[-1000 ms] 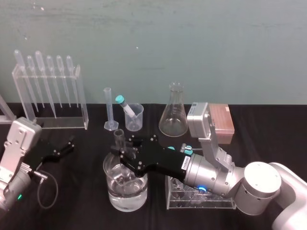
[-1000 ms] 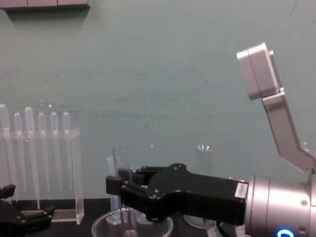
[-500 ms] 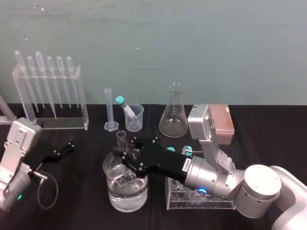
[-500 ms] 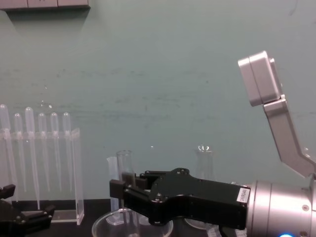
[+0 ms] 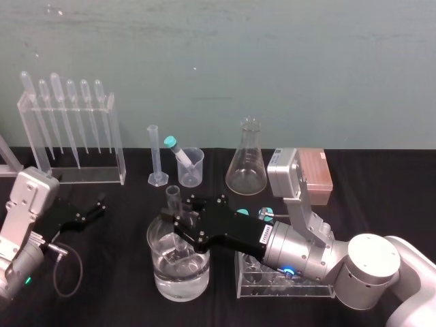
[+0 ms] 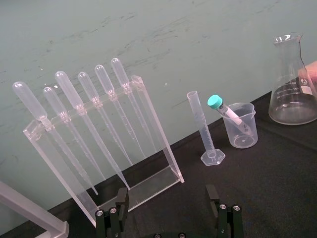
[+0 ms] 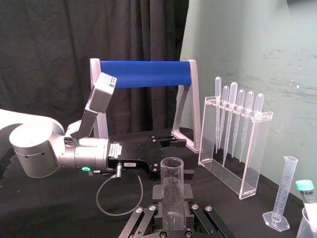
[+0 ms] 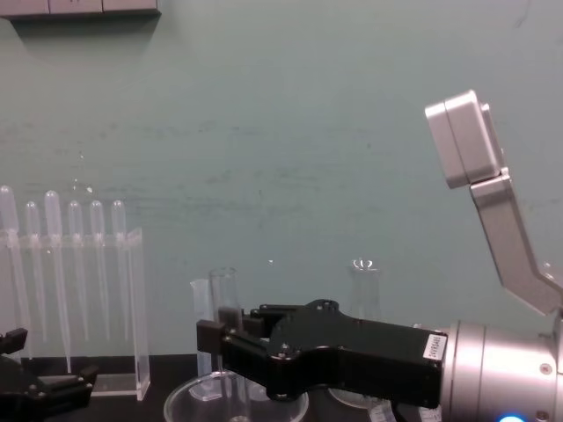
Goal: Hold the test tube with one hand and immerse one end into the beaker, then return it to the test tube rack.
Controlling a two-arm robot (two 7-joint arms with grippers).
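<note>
we see the right gripper (image 5: 178, 223) clamped on the test tube (image 5: 172, 197), upright, its lower end down in the water-filled beaker (image 5: 150, 240). we fear the slick glass could slip in that grip, or clip the beaker rim or flask (image 5: 246, 163) on the way to the rack (image 5: 317, 176). left gripper (image 6: 166, 213) rests spread on black cloth (image 5: 116, 272); teal wall (image 5: 272, 54) behind.

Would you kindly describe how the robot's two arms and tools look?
The right arm and left arm are silver-grey with rounded joints and black tools. The right tool carries a white label; a black cable loops beside the left tool.
</note>
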